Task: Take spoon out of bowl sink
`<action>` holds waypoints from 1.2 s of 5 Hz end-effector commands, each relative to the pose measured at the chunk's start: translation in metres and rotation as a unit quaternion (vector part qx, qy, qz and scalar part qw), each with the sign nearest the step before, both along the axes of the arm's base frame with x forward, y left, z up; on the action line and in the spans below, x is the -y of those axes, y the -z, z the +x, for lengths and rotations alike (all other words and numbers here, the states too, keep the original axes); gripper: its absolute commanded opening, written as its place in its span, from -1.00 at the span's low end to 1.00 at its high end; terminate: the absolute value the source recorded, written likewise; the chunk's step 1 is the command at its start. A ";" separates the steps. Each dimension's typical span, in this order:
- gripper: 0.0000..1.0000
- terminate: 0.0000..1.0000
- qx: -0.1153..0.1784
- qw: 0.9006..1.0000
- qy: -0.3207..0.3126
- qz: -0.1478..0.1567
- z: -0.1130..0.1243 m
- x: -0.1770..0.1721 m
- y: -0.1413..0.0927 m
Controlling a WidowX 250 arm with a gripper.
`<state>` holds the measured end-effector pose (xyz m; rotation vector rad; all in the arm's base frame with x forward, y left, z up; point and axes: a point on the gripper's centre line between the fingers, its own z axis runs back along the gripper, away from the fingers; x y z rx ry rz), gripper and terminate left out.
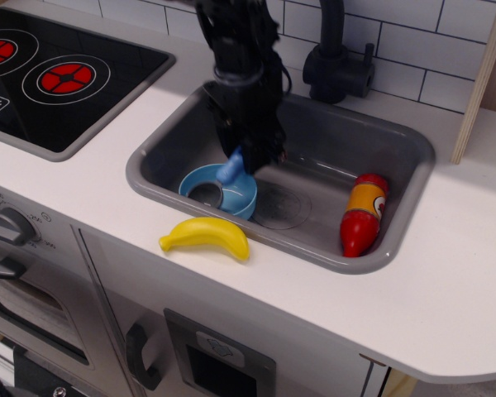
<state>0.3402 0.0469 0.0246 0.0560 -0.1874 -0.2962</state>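
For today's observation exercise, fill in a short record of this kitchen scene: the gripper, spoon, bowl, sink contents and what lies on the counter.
gripper: black gripper low in the sink, shut on the spoon's handle
spoon: spoon, blue handle tilted up, grey head in the bowl
bowl: light-blue bowl, front left of the sink
sink: grey sink, also holding a red-yellow bottle at right
counter: yellow banana in front of the sink
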 end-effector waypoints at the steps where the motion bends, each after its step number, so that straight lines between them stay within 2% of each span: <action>1: -1.00 -1.00 0.037 0.998 -0.043 -0.003 0.018 -0.017 -0.057; 2: -1.00 -1.00 0.050 0.986 -0.157 -0.008 0.027 -0.013 -0.056; 3: -1.00 -1.00 0.059 0.963 -0.261 -0.007 0.035 -0.010 -0.052; 4: -1.00 -1.00 0.044 0.930 -0.365 -0.004 0.042 -0.002 -0.042; 5: -1.00 -1.00 0.065 0.910 -0.408 0.007 0.044 0.009 -0.030; 6: -1.00 -1.00 0.080 0.885 -0.457 -0.028 0.048 0.018 -0.018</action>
